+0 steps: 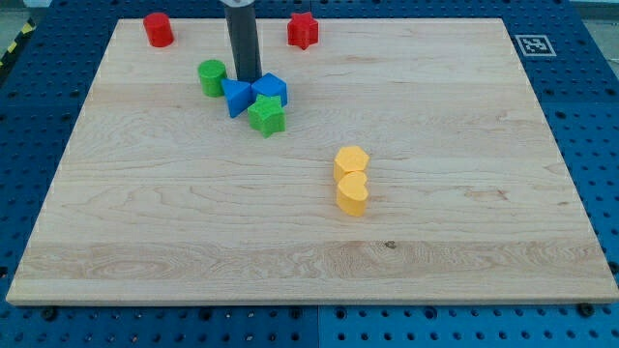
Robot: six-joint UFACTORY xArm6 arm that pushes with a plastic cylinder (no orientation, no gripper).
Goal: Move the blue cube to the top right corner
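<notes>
- We see a pale wooden board [406,242] lying on a blue perforated bench [595,116], which shows on every side of it.
- A small black-and-white marker [534,44] sits at the board's top right corner.
- Yellow-and-black striping [12,46] runs along the view's top left edge.
- Our arm ends in a dark rod [243,39] that comes straight down from the view's top, upright; it carries no jaws, so there is nothing to open or close.
- My tip [247,78] rests on the board in the upper left part, just above the blue blocks and seemingly touching the blue cube's upper left edge; we cannot tell contact for sure.
- The blue cube [272,90] lies just right of and below the tip, well apart from the top right corner.
- A blue triangle [236,97] sits just left of the cube, touching it.
- A green star [266,115] lies just below the two blue blocks, against them.
- A green cylinder [212,76] stands just left of the tip, beside the triangle.
- A red cylinder [158,29] stands near the top left corner.
- A red star [303,30] lies at the top edge, right of the rod.
- Two yellow blocks touch near the board's middle: a yellow hexagon [351,159] above a yellow heart [352,193].
</notes>
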